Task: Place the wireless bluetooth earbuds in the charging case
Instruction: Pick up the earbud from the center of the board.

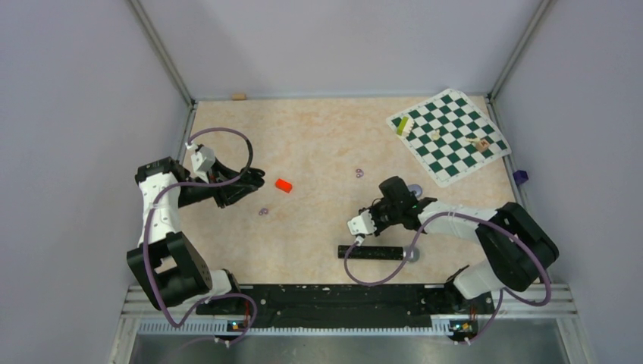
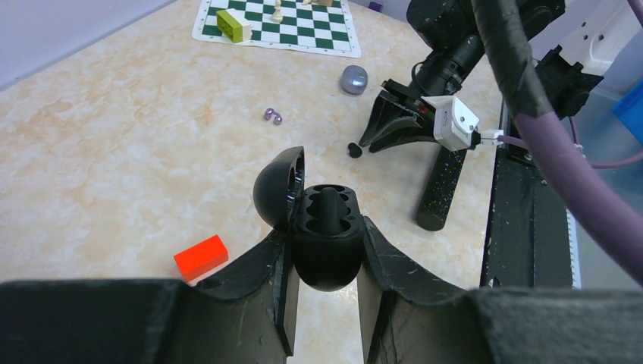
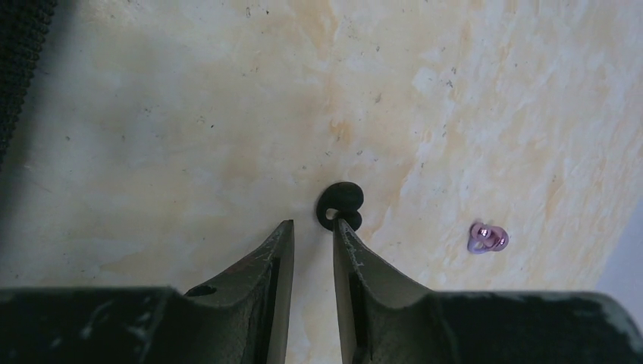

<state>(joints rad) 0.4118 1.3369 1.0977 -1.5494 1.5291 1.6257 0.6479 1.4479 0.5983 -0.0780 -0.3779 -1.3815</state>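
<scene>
My left gripper [image 2: 326, 244] is shut on the charging case [image 2: 326, 254], a glossy black pod held above the table with its lid [image 2: 277, 186] swung open to the left. One black bud [image 2: 328, 203] appears to sit in its sockets. In the top view the left gripper [image 1: 254, 180] is left of the red block. The other earbud [image 3: 340, 203] lies on the table and also shows in the left wrist view [image 2: 354, 149]. My right gripper [image 3: 312, 224] is low over the table, jaws a little apart and empty. The bud lies just past its right fingertip [image 3: 343, 227].
A red block [image 1: 283, 185] lies mid-table. A long black microphone [image 1: 371, 252] lies near the front edge beside the right gripper [image 1: 358, 239]. A grey-blue disc [image 2: 353, 79] sits behind that arm. Purple rings [image 1: 263, 211] [image 3: 487, 238] are scattered around. A chessboard [image 1: 447, 136] is at the back right.
</scene>
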